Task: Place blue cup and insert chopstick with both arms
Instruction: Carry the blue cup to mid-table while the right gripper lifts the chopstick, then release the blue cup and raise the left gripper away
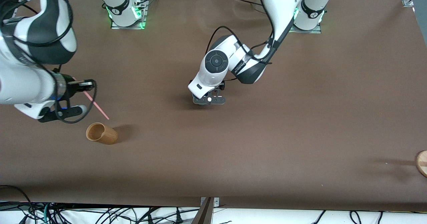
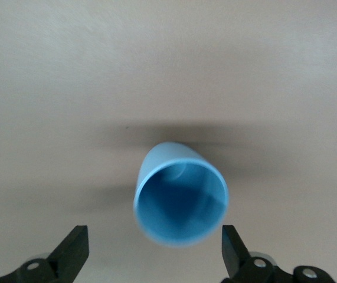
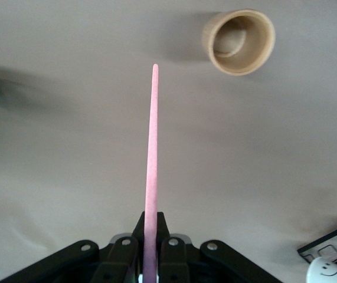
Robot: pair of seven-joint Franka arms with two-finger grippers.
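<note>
Near the centre of the front view, your left claw (image 1: 209,99) hangs low over the brown surface (image 1: 267,134) with its fingers spread wide. In the left wrist view the blue cup (image 2: 180,194) stands upright on the surface between those spread fingers (image 2: 74,250), mouth up, touching neither. At the middle left edge of the front view, your right claw (image 1: 80,84) is pressed together on the chopstick (image 1: 97,106), pinching it at one end so the free length slants down over the surface near the brown cup (image 1: 101,133), which stands in the lower left of the frame. In the right wrist view the pink stick (image 3: 150,171) runs straight out from the claw. The blue cup looks light, thin-walled and smooth, so it would probably tip or skid if nudged; its sides below the rim are the place to hold it. The chopstick looks stiff, thin and slippery, liable to swivel in a pinch.
</note>
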